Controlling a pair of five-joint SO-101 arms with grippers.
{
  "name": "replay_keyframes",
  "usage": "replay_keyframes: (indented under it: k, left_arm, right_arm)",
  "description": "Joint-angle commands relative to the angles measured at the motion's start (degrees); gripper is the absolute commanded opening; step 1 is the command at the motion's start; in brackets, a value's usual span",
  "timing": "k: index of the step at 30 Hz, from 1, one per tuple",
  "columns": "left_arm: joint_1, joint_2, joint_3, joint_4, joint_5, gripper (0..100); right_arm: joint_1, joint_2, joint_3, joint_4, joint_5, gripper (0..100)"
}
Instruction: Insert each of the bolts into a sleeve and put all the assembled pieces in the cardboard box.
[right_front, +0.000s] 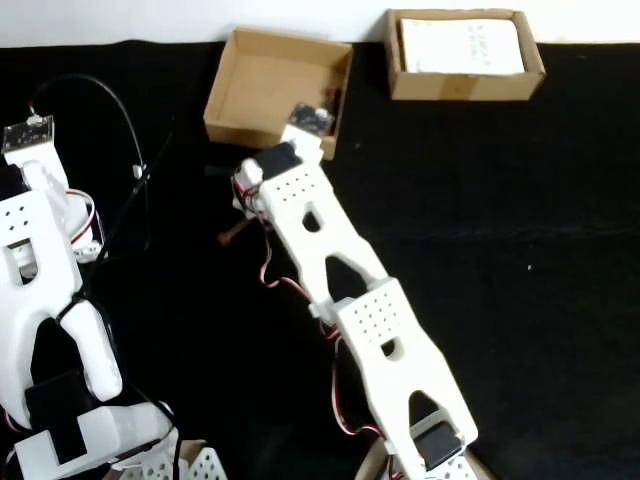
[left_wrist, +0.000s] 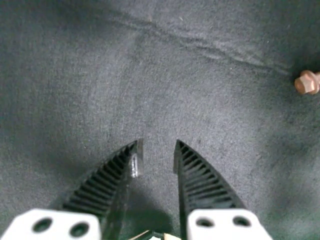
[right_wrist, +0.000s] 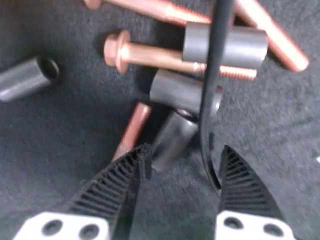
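From above, the left arm (right_front: 40, 260) stands folded at the table's left side, its white, hole-pierced plastic links doubled back over the black cloth (right_front: 520, 250). The right arm (right_front: 340, 270) stretches long and low from the near edge toward the cardboard box (right_front: 258, 135), its wrist just short of the box's near wall. The box is open, made of plain brown board. A lone bolt (right_front: 232, 235), copper-coloured, pokes out beside that wrist. A second box (right_front: 460, 85) with a white sheet inside sits well apart at the far edge. In the left wrist view, the left gripper (left_wrist: 157, 150) points down at bare, felt-like cloth. Its black ridged fingers stand slightly apart with nothing between them, and a flanged hex head (left_wrist: 306, 82) lies off to one side. In the right wrist view, the right gripper (right_wrist: 186, 152) hangs low over the heap, fingers spread wide and gripping nothing. A smooth dark sleeve (right_wrist: 172, 137) lies on the cloth between the tips, beside a copper shank (right_wrist: 131, 131). Beyond them a flanged bolt (right_wrist: 145, 54) runs under or through a short grey sleeve (right_wrist: 240, 47); which, I cannot tell. Another sleeve (right_wrist: 27, 77) lies apart, hollow end showing. A black cable (right_wrist: 216, 75) crosses in front.
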Motion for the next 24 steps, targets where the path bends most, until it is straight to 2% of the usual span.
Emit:
replay_keyframes:
  k: [1, 9, 14, 19, 24]
  left_arm:
    - [-0.57, -0.13, -1.89, 0.09, -0.26, 12]
    - [-0.57, -0.13, -1.89, -0.09, -0.26, 12]
    - [-0.57, -0.13, -1.89, 0.09, -0.26, 12]
    - [-0.31, -0.13, -1.89, 0.18, -0.26, 12]
    - [-0.13, -0.66, -1.98, 0.26, -0.18, 12]
  right_arm:
    - [0.66, -3.91, 1.71, -2.95, -0.53, 20.9]
    - [1.36, -3.82, 8.31, -9.54, -0.44, 20.6]
    - [3.65, -3.82, 12.00, -12.44, 0.35, 12.0]
    - [3.74, -4.00, 13.14, -9.71, 7.91, 5.5]
    - [3.30, -4.62, 11.91, -2.33, 11.25, 3.8]
